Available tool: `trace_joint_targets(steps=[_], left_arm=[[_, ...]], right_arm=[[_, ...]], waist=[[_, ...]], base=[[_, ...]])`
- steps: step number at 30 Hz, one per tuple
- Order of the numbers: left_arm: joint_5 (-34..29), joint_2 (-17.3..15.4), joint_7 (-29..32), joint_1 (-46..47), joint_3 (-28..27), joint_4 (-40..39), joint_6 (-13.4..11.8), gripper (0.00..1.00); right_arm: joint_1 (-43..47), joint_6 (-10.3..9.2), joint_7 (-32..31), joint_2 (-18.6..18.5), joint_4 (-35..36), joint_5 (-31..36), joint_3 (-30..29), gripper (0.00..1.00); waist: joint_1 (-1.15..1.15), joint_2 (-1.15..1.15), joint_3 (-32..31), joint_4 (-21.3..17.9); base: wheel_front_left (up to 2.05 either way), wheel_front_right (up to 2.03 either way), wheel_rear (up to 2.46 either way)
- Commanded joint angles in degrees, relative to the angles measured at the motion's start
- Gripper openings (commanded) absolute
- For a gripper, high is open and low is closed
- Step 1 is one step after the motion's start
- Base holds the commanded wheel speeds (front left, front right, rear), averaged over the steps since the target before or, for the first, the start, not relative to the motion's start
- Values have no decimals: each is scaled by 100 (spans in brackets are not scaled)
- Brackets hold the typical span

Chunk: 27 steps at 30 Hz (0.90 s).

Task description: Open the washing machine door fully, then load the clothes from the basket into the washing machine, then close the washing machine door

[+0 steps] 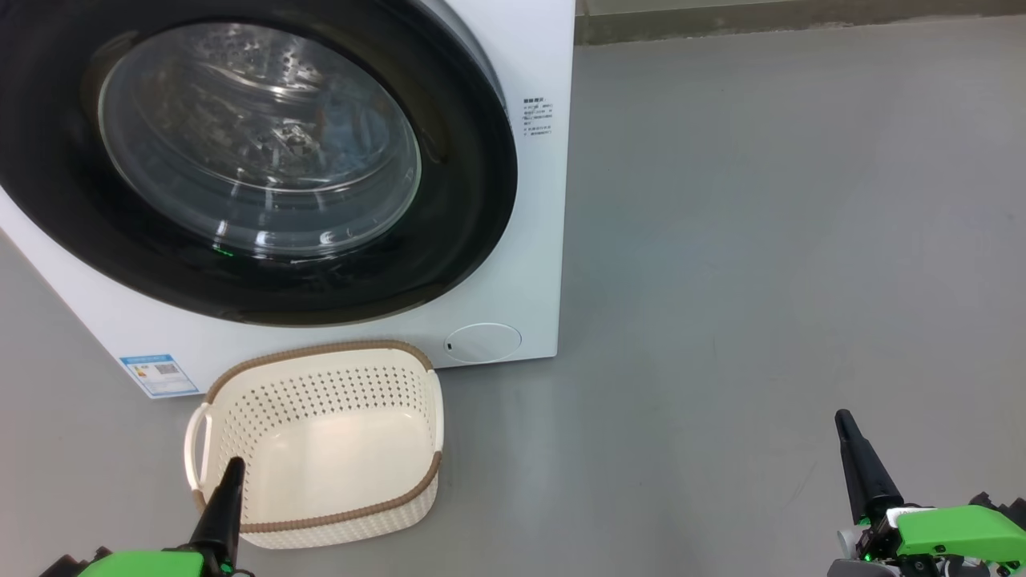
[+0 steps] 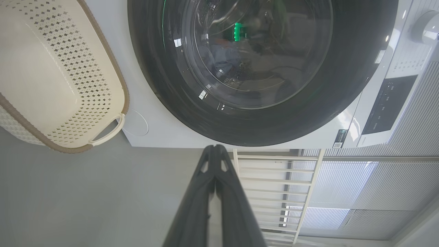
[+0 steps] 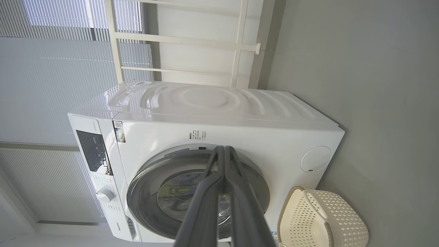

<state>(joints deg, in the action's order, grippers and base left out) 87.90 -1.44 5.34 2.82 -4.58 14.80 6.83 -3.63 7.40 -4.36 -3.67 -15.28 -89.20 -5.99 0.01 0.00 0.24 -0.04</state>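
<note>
While head view crops washing machine [image 1: 535,240], right wrist view shows control panel [image 3: 91,151]; both jaws closed, empty.

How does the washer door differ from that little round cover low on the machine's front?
The washing machine door is large, nearly as wide as the machine; the round cover is small. The door has a black rim around clear glass; the cover is white and opaque. The door sits mid-front; the cover at a lower corner, by the basket. Both are round, on the front of the washing machine, apparently shut.
</note>
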Motion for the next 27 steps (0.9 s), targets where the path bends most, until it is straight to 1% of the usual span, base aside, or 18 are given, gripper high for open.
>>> trace_joint_targets(steps=[1, 5, 27], left_arm=[[181, -139, 53, 298, -188, -94, 44, 0], [427, -143, 114, 337, -194, -74, 66, 0], [427, -143, 114, 337, -194, -75, 66, 0]], right_arm=[[-232, 10, -64, -11, 136, -168, 89, 0], [-246, 9, -128, 2, 131, -384, 53, 0], [-248, 9, -150, 21, 129, -361, 26, 0]], waist=[[0, 0, -2, 1], [0, 0, -6, 4], [0, 0, -6, 4]], base=[[0, 0, 0], [0, 0, 0], [0, 0, 0]])
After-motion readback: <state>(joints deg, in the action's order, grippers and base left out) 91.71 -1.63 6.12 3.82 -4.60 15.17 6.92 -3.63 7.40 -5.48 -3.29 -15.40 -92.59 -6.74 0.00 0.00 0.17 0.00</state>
